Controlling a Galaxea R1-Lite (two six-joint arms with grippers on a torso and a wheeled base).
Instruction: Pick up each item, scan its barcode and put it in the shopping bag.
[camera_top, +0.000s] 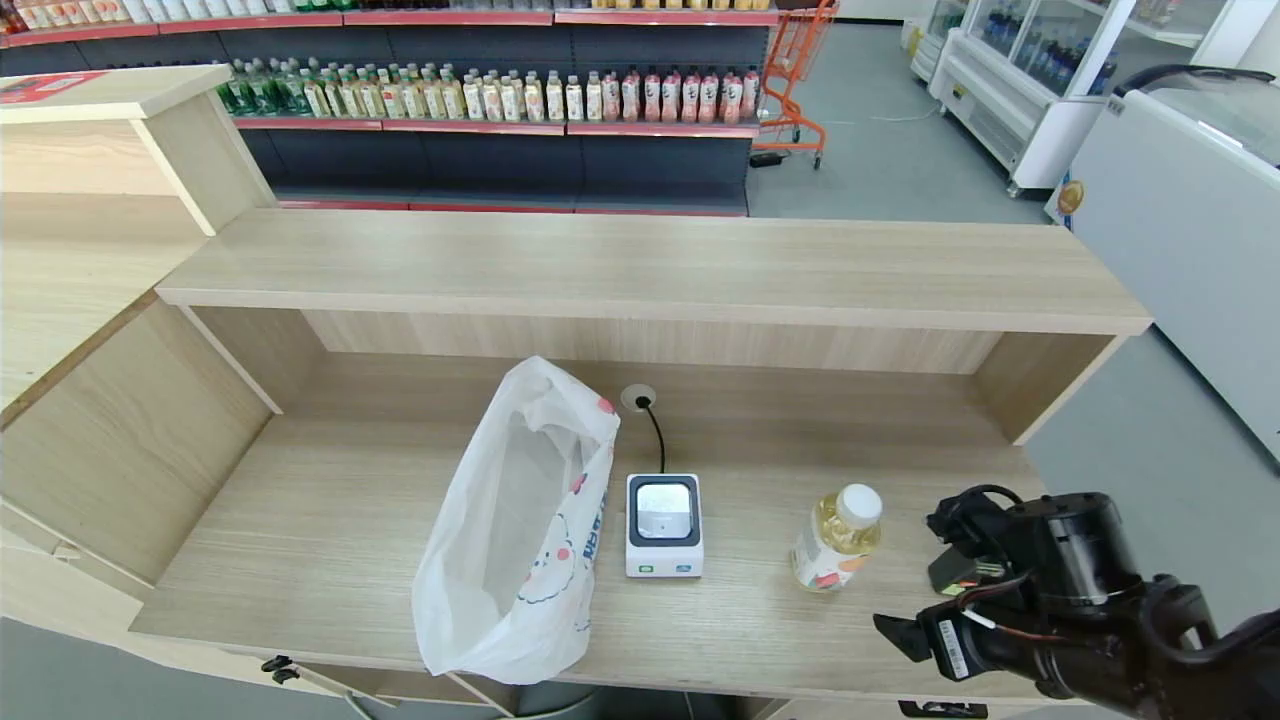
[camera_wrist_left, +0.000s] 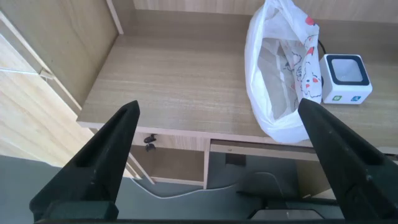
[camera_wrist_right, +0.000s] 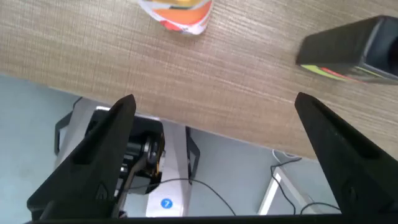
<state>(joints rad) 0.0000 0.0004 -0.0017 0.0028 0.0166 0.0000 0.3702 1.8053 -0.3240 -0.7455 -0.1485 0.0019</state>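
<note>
Bottle (camera_top: 838, 538), perhaps juice, stands near scanner (camera_top: 664, 525).

The head view looks forward and down over the counter (camera_top: 300, 560); the left wrist view faces down at its front left edge, sharing the shopping bag (camera_top: 520, 520) and scanner (camera_top: 664, 525); the right wrist view sits close above the front edge, sharing the bottle (camera_top: 838, 540).

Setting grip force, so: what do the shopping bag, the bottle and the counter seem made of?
The shopping bag: thin white plastic film, translucent and crumpled. The bottle: probably clear plastic, yellowish contents showing through. The counter: matte wood-grain board, likely laminate.
</note>
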